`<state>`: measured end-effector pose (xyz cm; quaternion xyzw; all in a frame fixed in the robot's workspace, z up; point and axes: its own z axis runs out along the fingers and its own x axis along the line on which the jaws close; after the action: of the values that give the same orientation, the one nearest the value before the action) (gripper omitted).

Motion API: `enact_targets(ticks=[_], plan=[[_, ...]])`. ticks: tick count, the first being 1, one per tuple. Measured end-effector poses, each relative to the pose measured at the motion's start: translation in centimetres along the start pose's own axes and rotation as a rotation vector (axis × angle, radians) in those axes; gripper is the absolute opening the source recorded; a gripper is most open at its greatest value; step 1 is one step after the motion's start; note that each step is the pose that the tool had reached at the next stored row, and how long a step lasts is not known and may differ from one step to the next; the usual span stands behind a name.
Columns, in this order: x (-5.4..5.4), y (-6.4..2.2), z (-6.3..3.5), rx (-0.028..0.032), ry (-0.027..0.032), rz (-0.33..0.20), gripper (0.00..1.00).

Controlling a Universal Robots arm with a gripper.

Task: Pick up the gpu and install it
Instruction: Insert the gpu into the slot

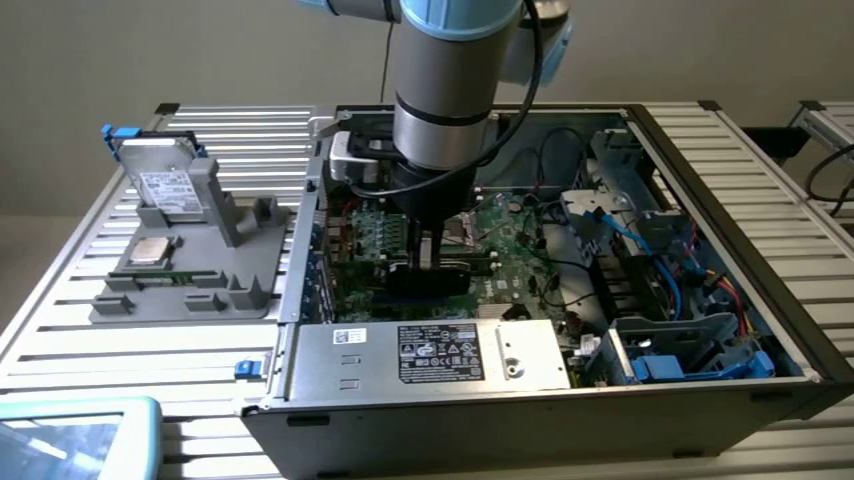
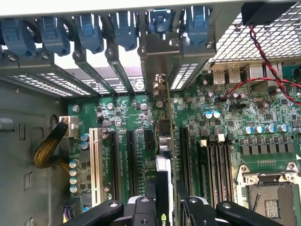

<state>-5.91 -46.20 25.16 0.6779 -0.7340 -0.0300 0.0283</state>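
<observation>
Arm reached down into the open computer case [image 1: 534,430], which stood on the slatted table [image 1: 254,130]. Hand [image 1: 430,262] was closed on the gpu [image 1: 427,282], gripping it from above by its upper edge, jaws partly closed with the card pinched between them. In the exterior view the card hung as a dark slab low over the motherboard [image 1: 514,235], just behind the power supply [image 1: 427,355]. In the wrist view the gpu [image 2: 164,141] appeared edge-on, a thin line running away from the hand [image 2: 164,197] toward the rear of the case, one finger [image 2: 151,195] visible on either side of it. Its metal bracket [image 2: 160,52] sat up among the blue retention clips [image 2: 89,33] at the rear wall. The card's edge lay over the motherboard [image 2: 131,113], beside the long black expansion slots [image 2: 115,165] and well apart from the white slot [image 2: 95,165]. Judgement: pickup was done and the card had been carried into the case and lined up roughly with a slot position; installation was under way, not finished. Could not tell whether the connector edge had entered the slot or merely hovered above it, since the contact line was hidden. The grey fixture [image 1: 174,300] on the exterior view's left carried the hard drive [image 1: 171,190] and a RAM stick [image 1: 167,275], untouched and well apart from the hand.
</observation>
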Motion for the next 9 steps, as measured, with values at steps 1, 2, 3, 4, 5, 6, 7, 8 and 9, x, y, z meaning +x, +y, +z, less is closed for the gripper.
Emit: enact_targets(ticks=[1, 2, 3, 4, 5, 6, 7, 8, 9], plan=[[0.06, -0.06, -0.01, -0.0004, 0.0000, 0.000, 0.27], [0.08, -0.06, -0.01, -0.0004, 0.0001, 0.000, 0.27], [0.08, -0.06, -0.01, -0.0004, 0.0001, 0.000, 0.27], [0.08, -0.07, -0.01, -0.0005, 0.0001, 0.000, 0.27], [0.09, -0.07, -0.01, -0.0006, 0.0001, -0.001, 0.27], [0.09, -0.06, 0.00, -0.0005, 0.0001, -0.002, 0.27], [0.11, -0.06, -0.01, -0.0005, 0.0003, -0.003, 0.27], [0.12, -0.06, -0.02, -0.0006, 0.0003, -0.003, 0.27], [0.12, -0.04, -0.02, -0.0006, 0.0001, -0.003, 0.27]])
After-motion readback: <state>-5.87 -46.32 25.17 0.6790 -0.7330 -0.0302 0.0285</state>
